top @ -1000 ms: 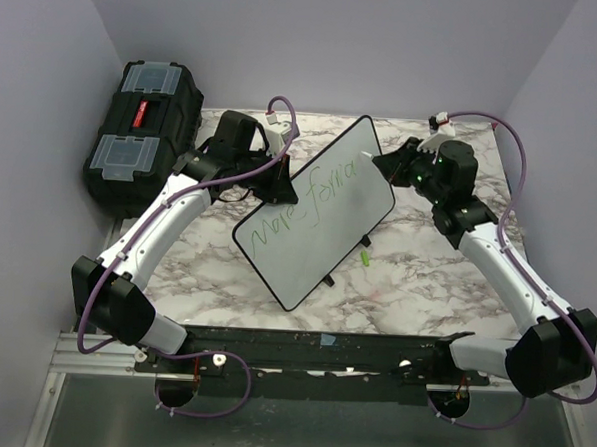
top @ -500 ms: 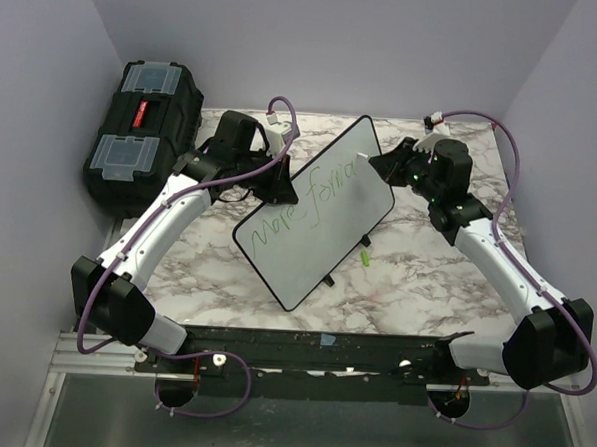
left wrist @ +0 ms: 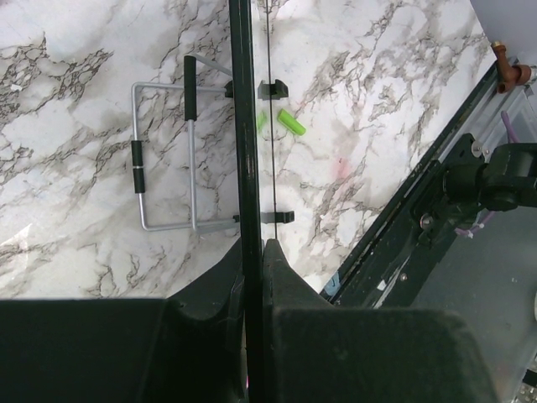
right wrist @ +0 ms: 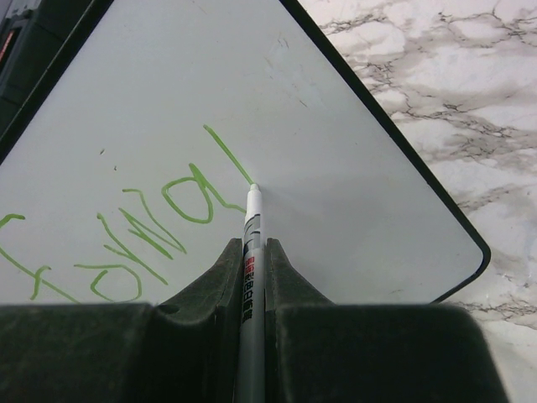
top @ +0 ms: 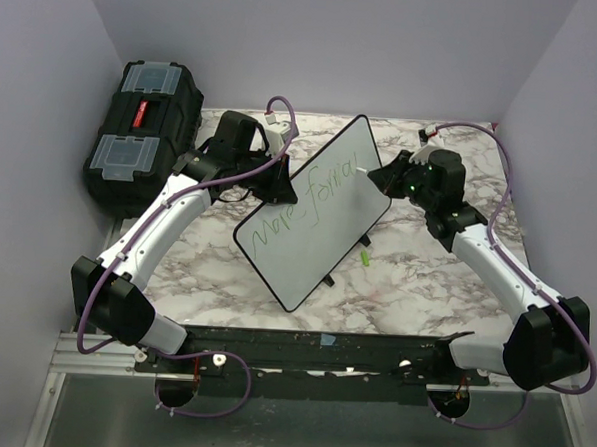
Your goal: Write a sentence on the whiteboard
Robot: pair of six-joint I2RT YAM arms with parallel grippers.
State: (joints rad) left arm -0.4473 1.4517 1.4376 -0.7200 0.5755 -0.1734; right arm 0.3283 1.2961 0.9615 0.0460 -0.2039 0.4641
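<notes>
The whiteboard [top: 323, 225] stands tilted on the marble table, its white face toward the right arm. My left gripper [top: 281, 186] is shut on its upper left rim; in the left wrist view the board's black rim [left wrist: 246, 126] runs edge-on between the closed jaws [left wrist: 253, 252]. My right gripper [right wrist: 252, 243] is shut on a white marker [right wrist: 251, 222]. The marker tip touches the board [right wrist: 352, 117] at the lower end of a green stroke. The sentence [top: 301, 210] is one line of green handwriting; its last letters [right wrist: 159, 218] lie left of the tip.
A black toolbox [top: 143, 125] with clear lid compartments sits at the far left. A green marker cap [top: 364, 257] lies on the table beside the board's lower right edge. The board's wire stand [left wrist: 164, 159] rests on the marble behind it. A black rail [top: 322, 350] runs along the near edge.
My right gripper has moved down with the marker, over the board's face. A new green stroke ends the writing. The left arm and board stayed still.
</notes>
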